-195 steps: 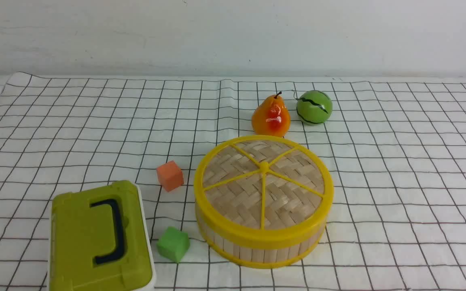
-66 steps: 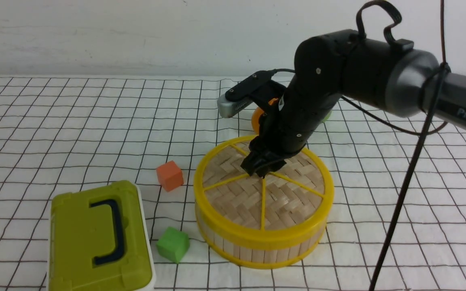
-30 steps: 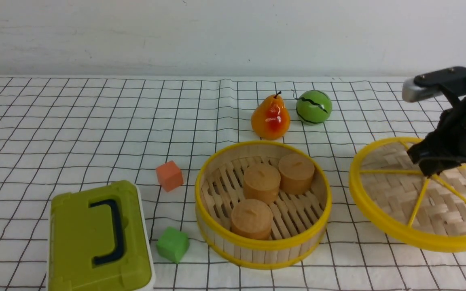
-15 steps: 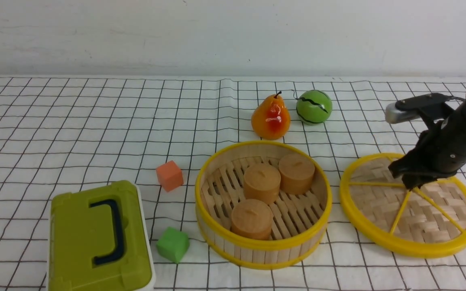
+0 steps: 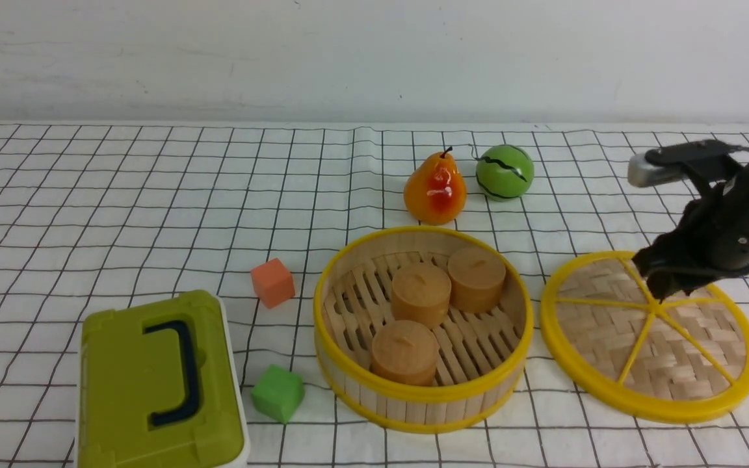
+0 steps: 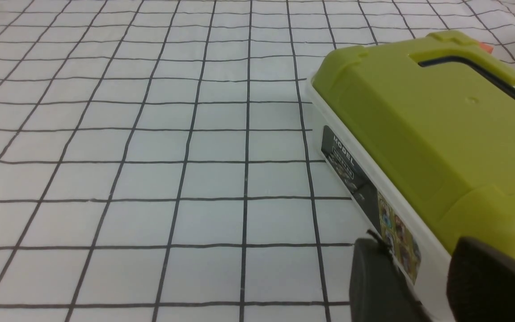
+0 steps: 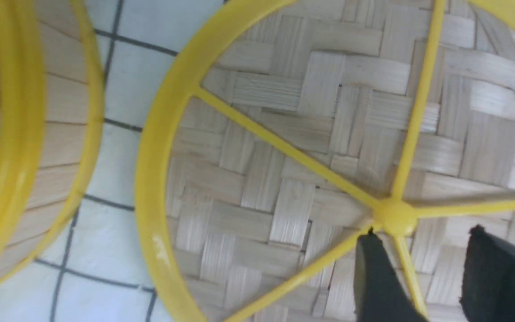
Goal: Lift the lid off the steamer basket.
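The lid (image 5: 647,351), woven bamboo with a yellow rim and spokes, lies flat on the cloth just right of the steamer basket (image 5: 423,390). The basket stands uncovered and holds three tan cylinders (image 5: 421,292). My right gripper (image 5: 657,296) hovers at the lid's yellow hub. In the right wrist view that gripper (image 7: 423,232) is open: one spoke runs between the two fingers with space on both sides. The lid (image 7: 284,134) fills that view and the basket wall (image 7: 25,134) shows beside it. My left gripper (image 6: 420,250) is open next to the olive box, holding nothing.
An olive-green box (image 5: 160,383) with a dark handle sits at the front left. An orange cube (image 5: 273,282) and a green cube (image 5: 277,392) lie between it and the basket. A pear (image 5: 435,188) and a green ball (image 5: 504,172) stand behind the basket.
My right gripper carried the lid off the basket to the right, lowered it flat onto the cloth, and its jaws have parted from the spoke.
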You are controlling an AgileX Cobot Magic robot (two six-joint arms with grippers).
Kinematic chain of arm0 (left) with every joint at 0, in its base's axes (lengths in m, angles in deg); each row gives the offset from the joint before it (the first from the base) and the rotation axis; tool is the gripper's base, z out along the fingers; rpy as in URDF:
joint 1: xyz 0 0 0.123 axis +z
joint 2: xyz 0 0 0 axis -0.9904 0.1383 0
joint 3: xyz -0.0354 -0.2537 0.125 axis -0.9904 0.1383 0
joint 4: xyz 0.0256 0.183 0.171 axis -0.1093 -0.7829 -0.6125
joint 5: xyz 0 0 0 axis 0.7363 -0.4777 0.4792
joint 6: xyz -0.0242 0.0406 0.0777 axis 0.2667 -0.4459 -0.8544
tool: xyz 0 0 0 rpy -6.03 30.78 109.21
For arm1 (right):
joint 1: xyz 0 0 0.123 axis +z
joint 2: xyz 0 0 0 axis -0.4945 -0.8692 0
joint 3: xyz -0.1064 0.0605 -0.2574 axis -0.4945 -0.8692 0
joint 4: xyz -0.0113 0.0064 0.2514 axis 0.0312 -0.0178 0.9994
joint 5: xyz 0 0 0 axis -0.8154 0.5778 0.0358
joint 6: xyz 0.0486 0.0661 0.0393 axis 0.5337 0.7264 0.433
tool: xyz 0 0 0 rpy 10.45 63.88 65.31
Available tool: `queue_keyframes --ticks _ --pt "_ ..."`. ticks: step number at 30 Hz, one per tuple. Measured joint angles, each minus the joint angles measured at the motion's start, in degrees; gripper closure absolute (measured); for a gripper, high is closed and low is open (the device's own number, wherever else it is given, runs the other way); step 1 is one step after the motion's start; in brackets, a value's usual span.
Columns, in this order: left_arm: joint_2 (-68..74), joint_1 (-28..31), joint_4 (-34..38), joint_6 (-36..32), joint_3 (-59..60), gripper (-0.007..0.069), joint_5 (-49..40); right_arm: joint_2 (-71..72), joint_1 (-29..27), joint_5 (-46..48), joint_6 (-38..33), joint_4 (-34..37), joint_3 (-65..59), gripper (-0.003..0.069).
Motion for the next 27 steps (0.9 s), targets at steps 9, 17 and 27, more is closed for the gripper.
queue_keyframes --ticks 9,17,27 --pt "0.00 0.00 0.00 0.00 0.00 0.0385 0.00 22.90 0.00 -2.42 -4.43 9.74 -6.49 0.0641" --pt "0.00 0.00 0.00 0.00 0.00 0.0385 0.00 42.12 0.00 -9.01 -6.86 16.02 -20.70 0.0681" --pt "0.00 0.00 0.00 0.00 0.00 0.0385 0.00 52.84 0.00 -8.48 -7.09 16.28 -28.61 0.0677"
